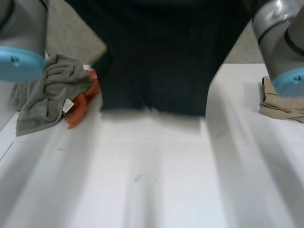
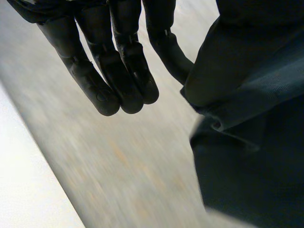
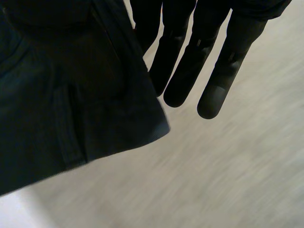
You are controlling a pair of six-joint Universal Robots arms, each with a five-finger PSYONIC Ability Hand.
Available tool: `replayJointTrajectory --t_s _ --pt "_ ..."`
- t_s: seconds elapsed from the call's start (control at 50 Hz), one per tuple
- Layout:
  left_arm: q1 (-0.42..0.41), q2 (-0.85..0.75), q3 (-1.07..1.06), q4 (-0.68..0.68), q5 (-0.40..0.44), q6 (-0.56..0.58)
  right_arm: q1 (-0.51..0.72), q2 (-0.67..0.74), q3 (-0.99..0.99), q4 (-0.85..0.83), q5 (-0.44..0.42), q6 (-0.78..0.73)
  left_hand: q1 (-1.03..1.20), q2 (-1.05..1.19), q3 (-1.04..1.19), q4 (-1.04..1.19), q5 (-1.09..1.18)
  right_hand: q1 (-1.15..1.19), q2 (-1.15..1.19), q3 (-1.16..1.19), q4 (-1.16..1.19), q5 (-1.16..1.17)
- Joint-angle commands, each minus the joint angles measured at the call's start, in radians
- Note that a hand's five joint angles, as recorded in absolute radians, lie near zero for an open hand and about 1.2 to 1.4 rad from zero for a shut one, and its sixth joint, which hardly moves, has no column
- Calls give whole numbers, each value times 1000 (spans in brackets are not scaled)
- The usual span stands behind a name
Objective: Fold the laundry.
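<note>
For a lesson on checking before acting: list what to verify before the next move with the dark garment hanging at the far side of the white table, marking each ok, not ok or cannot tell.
1. Dark fabric garment hangs spread wide between the arms: ok.
2. Its lower hem runs level: ok.
3. Left hand has a hold on the garment: cannot tell.
4. Right hand has a hold on it: cannot tell.
5. Crumpled grey towel and beige cloth bundle lie clear of the white table middle: ok.
</note>
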Motion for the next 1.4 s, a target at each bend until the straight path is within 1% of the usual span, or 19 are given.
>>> replayJointTrajectory --t_s 0.02,0.1,0.24,0.36,0.46,0.56,0.64,0.78,0.8,0.94,1.0,1.06,1.12,1.14,1.2,1.22,1.28,1.36,1.4 --pt "19 -7 -13 51 56 -96 14 19 11 -262 -46 23 265 199 209 197 225 297 227 210 201 210" --pt "22 -22 -117 31 31 -91 17 74 47 -252 -89 30 265 199 209 197 225 297 227 210 201 210" --pt "2 -85 -318 52 10 -89 20 191 134 -232 -121 30 265 199 209 197 225 297 227 210 201 210" --pt "-57 -230 -484 77 2 -89 14 317 270 -186 -149 12 265 199 209 197 225 297 227 210 201 210" --pt "-90 -277 -567 46 -35 -62 -3 338 375 -135 -152 -46 265 199 209 197 225 297 227 210 201 210" --pt "-102 -209 -647 -59 -88 -37 -11 257 487 -66 -163 -77 265 199 209 197 225 297 227 210 201 210" --pt "-100 -94 -726 -162 -91 -31 -8 118 600 53 -186 -100 265 199 209 197 225 297 227 210 201 210" --pt "-107 87 -877 -418 -29 52 -16 -57 711 293 -198 -220 265 199 209 197 225 297 227 210 201 210" --pt "-113 125 -907 -488 -13 74 -23 -89 731 363 -198 -261 265 199 209 197 225 297 227 210 201 210" --pt "-179 274 -993 -722 42 98 -78 -188 833 684 -197 -472 265 199 209 197 225 297 227 210 201 210" --pt "-203 289 -995 -774 64 104 -103 -203 860 750 -200 -533 265 199 209 197 225 297 227 210 201 210" --pt "-225 296 -964 -819 85 115 -115 -209 877 737 -216 -569 265 199 209 197 225 297 227 210 201 210" --pt "-208 290 -874 -749 88 127 -108 -203 892 674 -236 -521 -957 -1023 -1013 -1025 -997 297 227 210 201 210" --pt "-205 286 -856 -730 91 130 -103 -200 896 657 -238 -502 -957 -1023 -1013 -1025 -997 297 227 210 201 210" --pt "-170 239 -788 -589 111 139 -86 -191 918 595 -238 -458 -957 -1023 -1013 -1025 -997 297 227 210 201 210" --pt "-139 199 -764 -505 131 138 -76 -185 929 568 -235 -441 -957 -1023 -1013 -1025 -997 297 227 210 201 210" --pt "-84 97 -708 -361 181 131 -60 -182 950 511 -232 -415 -948 -1014 -1004 -1016 -988 297 227 210 201 210" --pt "-51 -46 -630 -267 258 127 -46 -182 973 444 -223 -392 -731 -797 -787 -799 -771 297 227 210 201 210" --pt "-45 -103 -593 -260 286 133 -43 -183 979 424 -217 -385 -674 -741 -731 -742 -714 297 227 210 201 210"
